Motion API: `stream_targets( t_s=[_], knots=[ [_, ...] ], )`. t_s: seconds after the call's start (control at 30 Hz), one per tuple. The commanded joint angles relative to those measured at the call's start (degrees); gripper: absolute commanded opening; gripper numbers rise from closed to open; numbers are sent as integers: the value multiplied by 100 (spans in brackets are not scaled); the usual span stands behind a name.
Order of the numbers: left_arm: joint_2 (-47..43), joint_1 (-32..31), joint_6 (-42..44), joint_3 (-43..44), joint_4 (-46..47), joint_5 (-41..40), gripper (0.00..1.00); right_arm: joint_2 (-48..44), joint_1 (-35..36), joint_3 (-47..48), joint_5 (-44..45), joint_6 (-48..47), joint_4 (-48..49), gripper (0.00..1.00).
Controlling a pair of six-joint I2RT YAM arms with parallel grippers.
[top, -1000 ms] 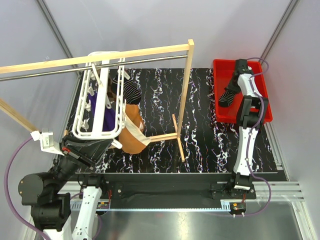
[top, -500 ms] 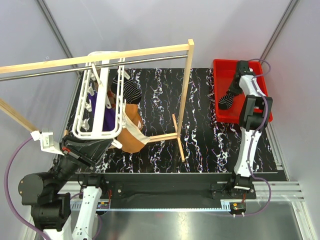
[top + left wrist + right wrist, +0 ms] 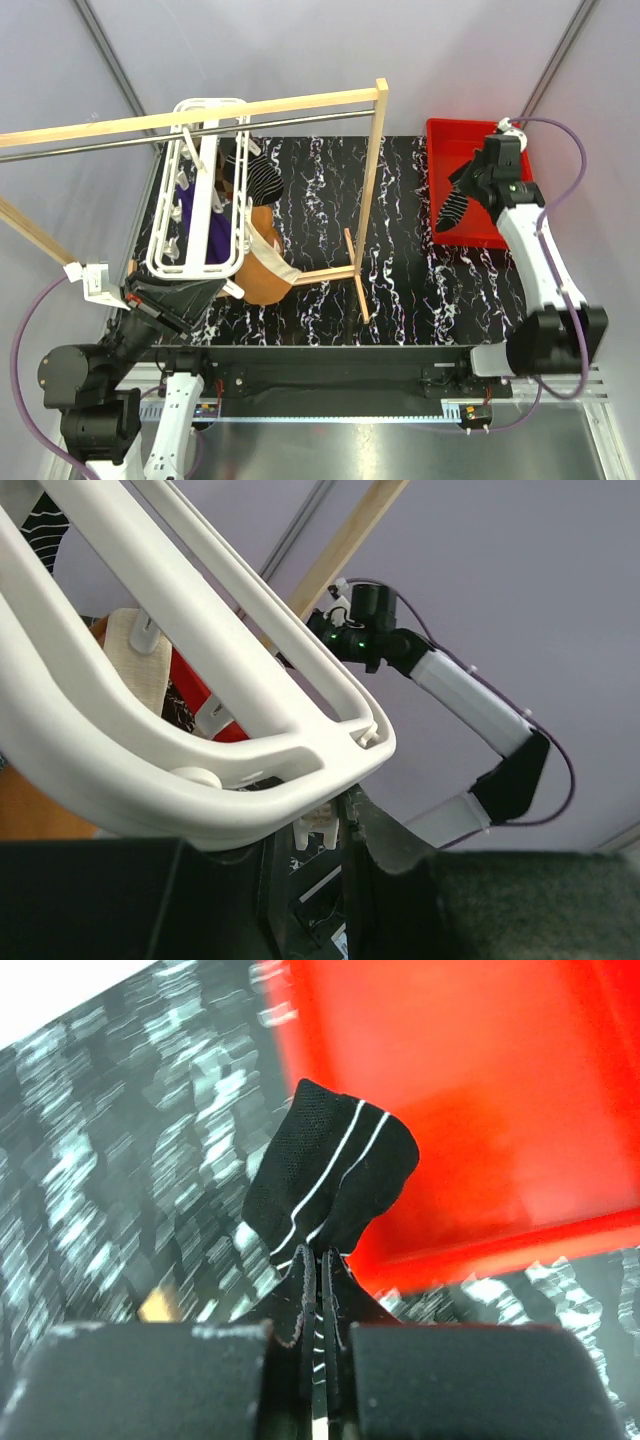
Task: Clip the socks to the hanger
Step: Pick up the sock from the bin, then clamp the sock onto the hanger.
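My right gripper (image 3: 470, 184) (image 3: 322, 1260) is shut on a black sock with thin white stripes (image 3: 452, 208) (image 3: 330, 1175). The sock hangs from it above the near left edge of the red tray (image 3: 492, 237). The white hanger (image 3: 196, 262) hangs from the metal rod at the left. It carries a black striped sock (image 3: 263, 178), a purple sock (image 3: 205, 225) and an orange-brown sock with cream trim (image 3: 262, 268). My left gripper (image 3: 188, 290) (image 3: 306, 842) is closed on the hanger's near end (image 3: 230, 780). A small white clip (image 3: 320, 832) dangles between its fingers.
A wooden frame with a metal rod (image 3: 110, 146) spans the left and middle. Its upright post (image 3: 374, 180) and wooden foot (image 3: 356, 278) stand mid-table on the black marbled mat (image 3: 420, 290). The red tray (image 3: 480, 1110) sits at the back right.
The right gripper has closed on the striped sock and lifted it out of the tray, swinging toward the tray's near left edge. The left arm and hanger have stayed still.
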Motion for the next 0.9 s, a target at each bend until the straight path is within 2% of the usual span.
stream_targets(
  t_s=[0.0, 0.17, 0.3, 0.33, 0.53, 0.63, 0.7, 0.87],
  knots=[
    [32, 4, 56, 129, 22, -166, 0, -1063, 871, -416, -21, 58, -472, 0],
    [24, 4, 91, 94, -66, -228, 0, -2372, 1979, -962, -274, 374, -1177, 0],
    [-29, 4, 82, 41, -75, -254, 0, -2822, 3112, -1199, -724, 821, -1380, 0],
    [-38, 4, 91, 32, -110, -272, 0, -2901, 3854, -1313, -732, 901, -1336, 0],
    [6, 4, 214, 164, -216, -290, 0, -3104, 6326, -1437, -57, 1368, -1292, 0],
    [15, 4, 231, 155, -198, -290, 0, -2894, 7137, -1463, 6, 1184, -846, 0],
    [24, 4, 188, 155, -137, -255, 0, -2744, 7709, -1481, -73, 920, -205, 0],
    [24, 4, 161, 199, -110, -211, 0, -2490, 7984, -1481, -512, 253, 1280, 0]
  ],
)
